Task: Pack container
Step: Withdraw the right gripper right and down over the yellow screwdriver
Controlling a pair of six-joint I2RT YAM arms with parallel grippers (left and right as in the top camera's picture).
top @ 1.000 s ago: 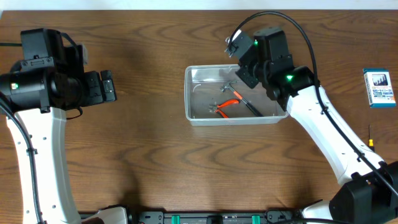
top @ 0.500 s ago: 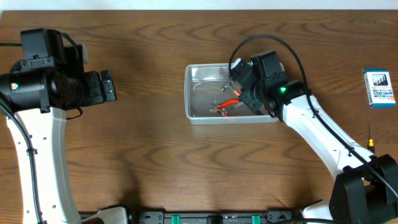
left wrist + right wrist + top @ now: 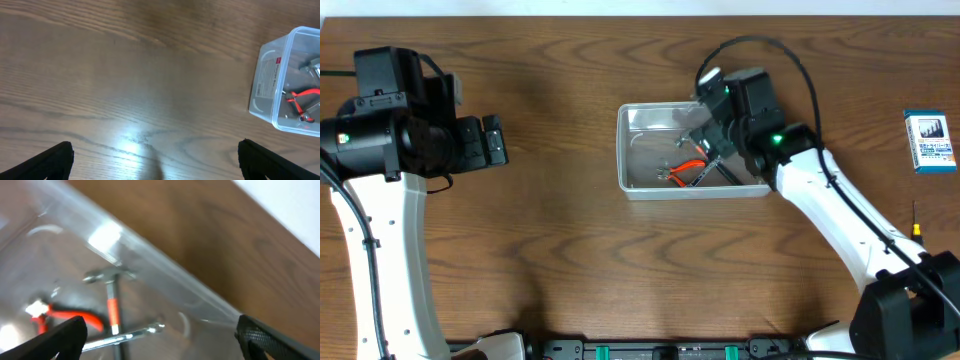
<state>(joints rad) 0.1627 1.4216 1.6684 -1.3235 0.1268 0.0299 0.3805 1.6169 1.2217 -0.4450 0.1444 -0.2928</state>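
1. Near zone. The brown wood-grain table [image 3: 570, 260] carries both arms. Close to the right-hand edge lies a thin dark rod with a yellow tip [image 3: 916, 222], possibly a screwdriver; it is too small to identify.

2. Middle zone, task item. The clear rectangular plastic container with rounded corners [image 3: 622, 160] stands upright near the table centre. Inside it, on the floor, lie:
   - orange-handled pliers [image 3: 685, 172];
   - a small hammer with a silver head and a red-and-black handle [image 3: 112, 305];
   - a slim silver wrench [image 3: 125, 336], lying across the hammer handle.

3. Right gripper [image 3: 708, 138]. It hangs over the right part of the container. In the right wrist view its black fingertips [image 3: 65, 335] stand wide apart at the lower corners. The jaws are spread and grasp nothing. The tools lie below and between them; contact cannot be confirmed.

4. Left gripper [image 3: 492, 140]. It is positioned well apart from the container, over bare table on the left. In the left wrist view its fingertips [image 3: 52, 160] are spread fully and empty. The container wall [image 3: 270, 75] shows at the upper right of that view.

5. Far right. A small blue and white box [image 3: 929, 140] lies flat, well apart from the container.
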